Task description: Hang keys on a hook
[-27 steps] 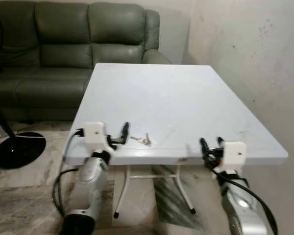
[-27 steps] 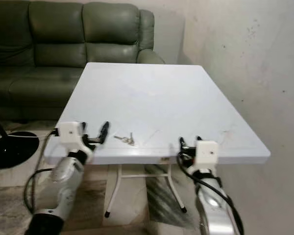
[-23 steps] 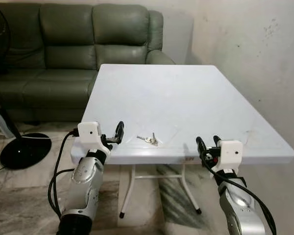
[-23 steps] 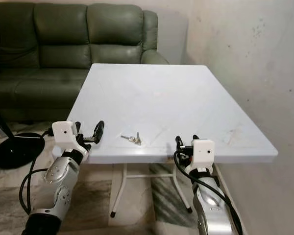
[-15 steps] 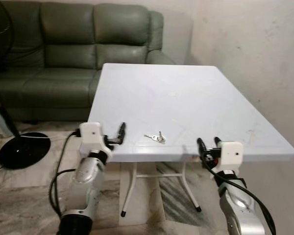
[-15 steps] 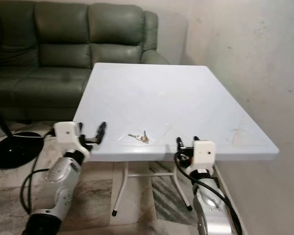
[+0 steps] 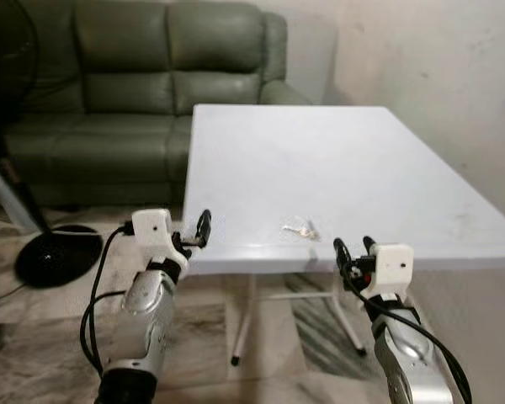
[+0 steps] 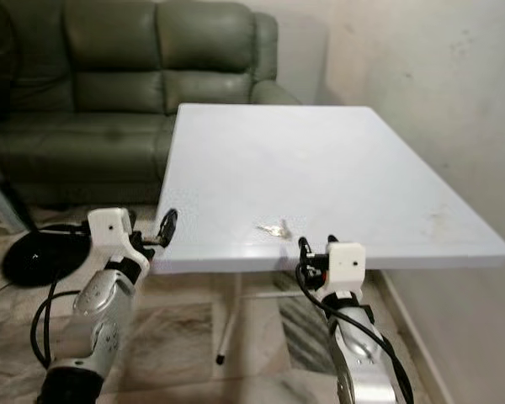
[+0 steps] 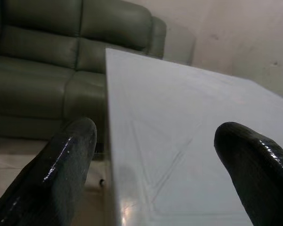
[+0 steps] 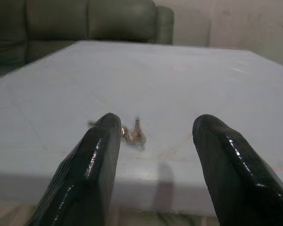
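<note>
The keys [image 7: 300,228] lie flat on the white desk [image 7: 337,160], close to its near edge and touched by nothing. They sit ahead of the right gripper [image 7: 351,249] and a little toward the robot's left of it; in the right wrist view the keys [image 10: 132,134] show just beyond the inner side of one black finger [image 10: 92,160], past the desk's front rim. That gripper is released, its two fingers spread with a wide gap, holding nothing, and it hovers just short of the near edge, a little above the height of the desk top. The left gripper [image 7: 202,227] is also spread and empty, held at the desk's near left corner, with the keys off to its right along the front edge; its wrist view looks down the left side edge of the desk [image 9: 179,155]. Bare desk surface stretches beyond the keys to the far edge. A green sofa [image 7: 135,93] stands behind the desk on the left, a plain wall [image 7: 438,76] runs close along its right side, and the round black base of a fan [image 7: 55,252] rests on the marbled floor [image 7: 42,328] left of the left arm.
</note>
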### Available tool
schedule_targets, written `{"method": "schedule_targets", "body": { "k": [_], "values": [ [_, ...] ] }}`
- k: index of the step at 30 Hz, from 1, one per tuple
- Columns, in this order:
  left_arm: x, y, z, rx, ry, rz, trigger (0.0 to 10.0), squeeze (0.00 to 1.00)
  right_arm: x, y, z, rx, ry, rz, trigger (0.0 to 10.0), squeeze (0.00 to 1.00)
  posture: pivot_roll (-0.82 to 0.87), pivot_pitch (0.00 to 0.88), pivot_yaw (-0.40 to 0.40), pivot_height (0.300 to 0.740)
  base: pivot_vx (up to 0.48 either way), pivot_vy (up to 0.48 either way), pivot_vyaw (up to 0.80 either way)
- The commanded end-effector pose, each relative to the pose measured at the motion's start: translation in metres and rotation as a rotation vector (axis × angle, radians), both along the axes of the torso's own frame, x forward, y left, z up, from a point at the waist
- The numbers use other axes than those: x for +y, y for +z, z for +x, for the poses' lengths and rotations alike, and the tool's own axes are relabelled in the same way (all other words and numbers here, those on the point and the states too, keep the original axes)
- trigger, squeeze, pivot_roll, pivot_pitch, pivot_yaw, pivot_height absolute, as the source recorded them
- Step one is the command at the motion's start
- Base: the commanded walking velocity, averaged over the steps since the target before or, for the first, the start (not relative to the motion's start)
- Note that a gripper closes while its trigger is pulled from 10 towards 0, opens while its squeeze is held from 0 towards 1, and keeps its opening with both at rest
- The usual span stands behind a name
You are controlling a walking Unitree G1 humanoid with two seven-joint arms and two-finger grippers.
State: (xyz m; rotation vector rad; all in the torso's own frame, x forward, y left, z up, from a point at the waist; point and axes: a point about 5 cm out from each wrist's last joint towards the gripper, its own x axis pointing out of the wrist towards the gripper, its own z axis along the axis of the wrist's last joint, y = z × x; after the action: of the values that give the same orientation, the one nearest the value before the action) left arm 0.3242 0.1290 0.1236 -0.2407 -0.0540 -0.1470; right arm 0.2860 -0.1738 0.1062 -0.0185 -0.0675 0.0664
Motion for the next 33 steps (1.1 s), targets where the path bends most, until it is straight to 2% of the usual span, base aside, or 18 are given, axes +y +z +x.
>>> {"method": "schedule_targets", "body": {
  "k": [1,14,23,33],
  "values": [
    [-0.0055,0.0025,0.0013,0.002,-0.016,0.007,10.0,0.0,-0.0037,0.0025,0.0003,-0.003,-0.009,-0.003,10.0,0.0,-0.01,0.033,-0.036,0.74,0.0,0.0,0.0],
    [-0.0066,-0.0005,-0.0006,0.021,-0.01,-0.008,10.0,0.0,-0.009,0.0052,0.0036,0.001,0.009,-0.034,10.0,0.0,0.0,0.027,-0.048,0.74,0.0,0.0,0.0],
    [-0.0069,0.0002,-0.0013,0.012,-0.011,-0.013,10.0,0.0,-0.0055,0.0041,0.003,0.007,0.028,-0.038,10.0,0.0,0.0,0.021,-0.053,0.74,0.0,0.0,0.0],
    [-0.0069,0.0012,-0.0012,0.005,-0.013,-0.014,10.0,0.0,-0.0053,0.0033,0.0027,0.012,0.036,-0.04,10.0,0.0,0.0,0.019,-0.052,0.74,0.396,0.0,0.0]
  ]
}}
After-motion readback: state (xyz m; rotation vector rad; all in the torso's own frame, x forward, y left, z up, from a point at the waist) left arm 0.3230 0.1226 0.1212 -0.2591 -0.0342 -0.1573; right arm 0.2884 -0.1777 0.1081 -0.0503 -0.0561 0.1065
